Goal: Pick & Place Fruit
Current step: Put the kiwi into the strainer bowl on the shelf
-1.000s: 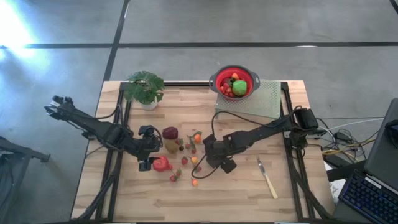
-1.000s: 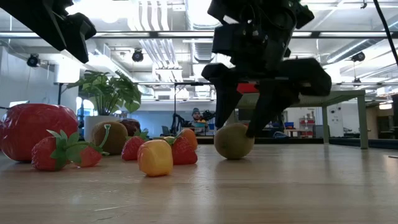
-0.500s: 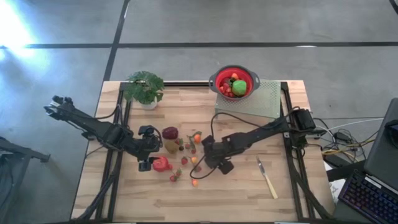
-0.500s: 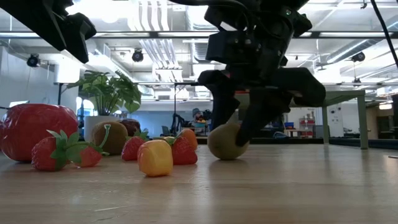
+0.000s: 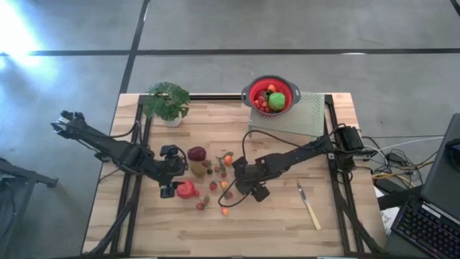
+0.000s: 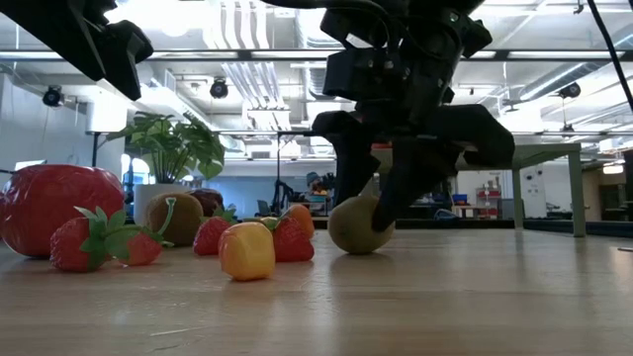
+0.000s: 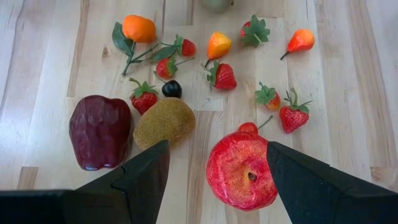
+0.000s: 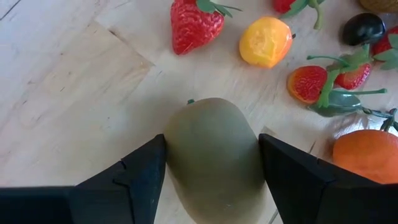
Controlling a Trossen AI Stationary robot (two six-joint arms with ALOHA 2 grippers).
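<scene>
Right gripper point(image 6: 381, 213) has closed in around the olive-green fruit point(image 8: 211, 155) since a second ago, and the fruit has shifted a little left in the low view; right wrist view shows both fingers against its sides, fruit on the table point(image 5: 287, 223) near the middle; low view shows it on the wood, not lifted; left gripper point(image 7: 214, 180) waits wide open, holding nothing, over the magenta-red fruit point(image 7: 241, 169) toward the left edge; only the high view shows the red bowl point(image 5: 271, 94) of fruit at the back edge.

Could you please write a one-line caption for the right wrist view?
Right gripper closing around an olive-green fruit on the wooden table.
</scene>
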